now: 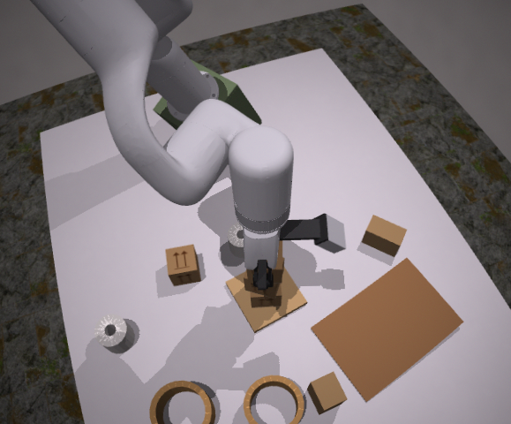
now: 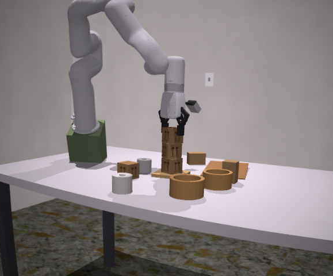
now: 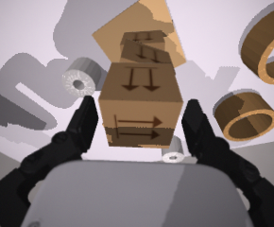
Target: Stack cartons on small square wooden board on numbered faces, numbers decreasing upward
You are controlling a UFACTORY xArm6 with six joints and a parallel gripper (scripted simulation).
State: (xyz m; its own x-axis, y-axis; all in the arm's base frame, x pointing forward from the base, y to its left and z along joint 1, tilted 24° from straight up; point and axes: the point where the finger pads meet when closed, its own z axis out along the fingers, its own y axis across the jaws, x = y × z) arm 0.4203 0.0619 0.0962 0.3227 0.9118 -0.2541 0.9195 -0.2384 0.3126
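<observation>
Fingers (image 1: 262, 275) (image 2: 172, 130) standing released around top carton (image 2: 172, 135) (image 3: 141, 101); rising straight up, staying centred, brushing neither side, is keeping three-carton column straight before fetching fourth carton (image 1: 182, 264) (image 2: 127, 169).

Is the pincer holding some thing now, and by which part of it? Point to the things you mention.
Nothing is held; the open pincer (image 1: 262, 280) (image 2: 172, 130) (image 3: 140, 108) stands around the top carton (image 2: 169, 135) (image 3: 141, 85).
</observation>
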